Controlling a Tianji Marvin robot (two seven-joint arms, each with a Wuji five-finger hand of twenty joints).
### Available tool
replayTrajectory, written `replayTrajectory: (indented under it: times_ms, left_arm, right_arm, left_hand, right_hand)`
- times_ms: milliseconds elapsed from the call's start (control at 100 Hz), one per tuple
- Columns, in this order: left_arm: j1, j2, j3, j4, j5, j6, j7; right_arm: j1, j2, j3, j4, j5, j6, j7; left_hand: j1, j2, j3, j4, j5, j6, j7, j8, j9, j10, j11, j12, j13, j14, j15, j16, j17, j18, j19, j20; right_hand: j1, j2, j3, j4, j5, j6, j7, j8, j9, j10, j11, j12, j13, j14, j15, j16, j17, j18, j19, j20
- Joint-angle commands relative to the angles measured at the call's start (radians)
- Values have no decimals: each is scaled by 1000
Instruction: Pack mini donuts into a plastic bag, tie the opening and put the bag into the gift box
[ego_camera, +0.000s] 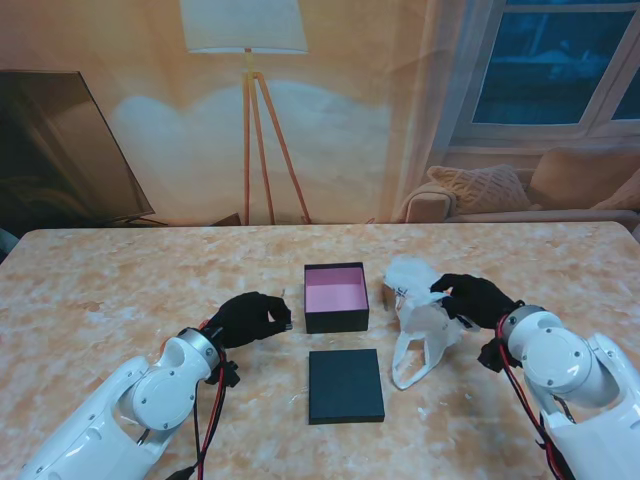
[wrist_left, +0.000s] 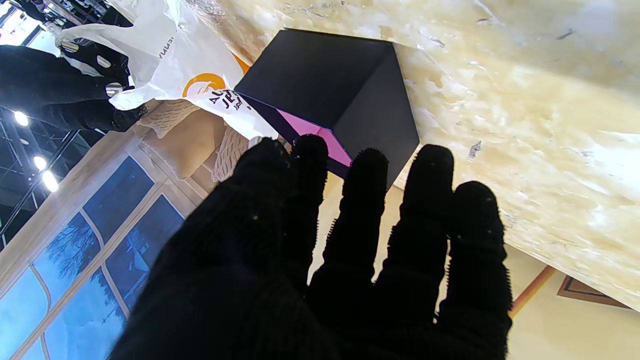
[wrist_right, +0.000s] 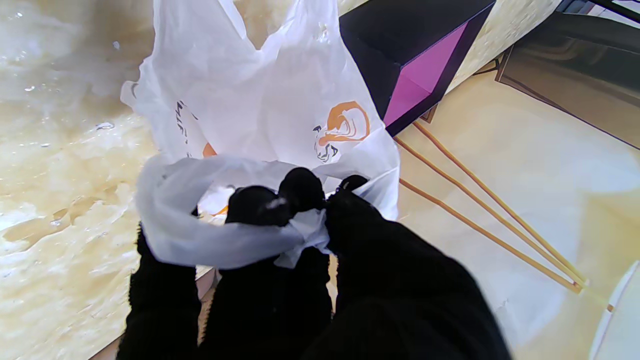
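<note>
White plastic bag (ego_camera: 420, 320) is pinched at its handle loop by the right hand (ego_camera: 475, 298), just right of the open gift box (ego_camera: 336, 296). Box lies to that hand's left, close by. Left hand (ego_camera: 250, 318) rests to the box's left, fingers loosely curled, holding nothing visible.

White plastic bag (ego_camera: 420, 320) with orange print lies crumpled right of the open, pink-lined black gift box (ego_camera: 336, 296).
</note>
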Motion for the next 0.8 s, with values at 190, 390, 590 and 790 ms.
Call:
replayTrajectory:
  times_ms: [190, 390, 590, 790]
  left_arm:
    - [3, 0, -1, -8, -1, 1, -16]
    - [4, 1, -3, -8, 2, -1, -15]
    - [4, 1, -2, -9, -2, -1, -17]
    - [1, 2, 4, -15, -23, -10, -31]
  right_arm:
    - [-8, 1, 11, -7, 62, -13, 57]
    - [-9, 18, 32, -4, 113, -61, 147]
    - [-15, 12, 29, -26, 111, -52, 121]
    - [-17, -8, 29, -65, 149, 19, 47]
  left_hand:
    - [14, 3, -6, 10, -23, -17, 3, -11, 1, -11, 7, 12, 2, 11, 16, 14, -22, 3, -14, -15]
    - [16, 1, -8, 10, -22, -18, 3, -11, 1, -12, 7, 12, 3, 9, 15, 14, -30, 5, -20, -17]
    - [16, 2, -9, 10, -23, -16, 3, -11, 0, -11, 6, 11, 2, 10, 14, 13, -30, 6, -22, -18]
    - [16, 4, -9, 11, -21, -16, 1, -12, 2, -10, 6, 11, 2, 11, 14, 14, -22, 8, -15, -14]
  right_hand:
    - [91, 29, -122, -41, 10, 66, 64, -69, -23, 14, -47, -49, -29, 8, -137, -20, -5, 26, -48, -20]
    - [122, -77, 44, -76, -5, 123, -18, -84, -94, 79, -165, -54, -108, 68, -239, -47, -45, 38, -74, -52]
    - [16, -155, 196, -60, 14, 56, -6, 1, -60, 59, -171, -87, -30, 25, -231, -72, 34, -1, -22, -38]
    - [28, -150, 166, -52, 41, 28, 57, 3, -27, 66, -145, -126, 69, -11, -220, -109, 117, -48, -7, -39]
